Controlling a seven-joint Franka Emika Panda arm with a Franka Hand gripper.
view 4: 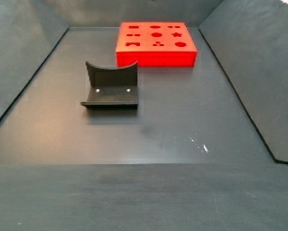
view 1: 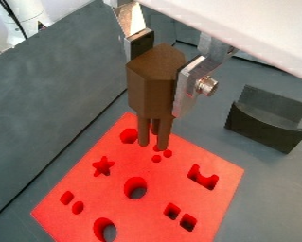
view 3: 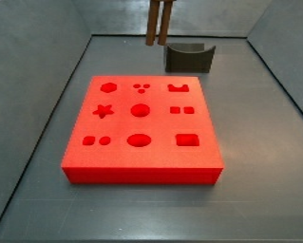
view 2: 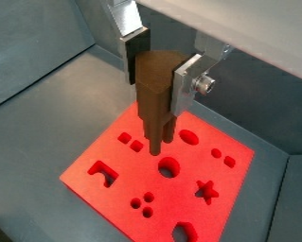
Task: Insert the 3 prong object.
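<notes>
While the gripper hangs above the red block, its fingers clamp the peg. Prongs point down. A dark holder sits mid-surface, well apart.

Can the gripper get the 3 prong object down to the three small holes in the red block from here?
Probably yes. The gripper holds the 3 prong object upright above the red block, prongs down. Nothing lies between them, and the dark grey holder stands off the block, beside it.
</notes>
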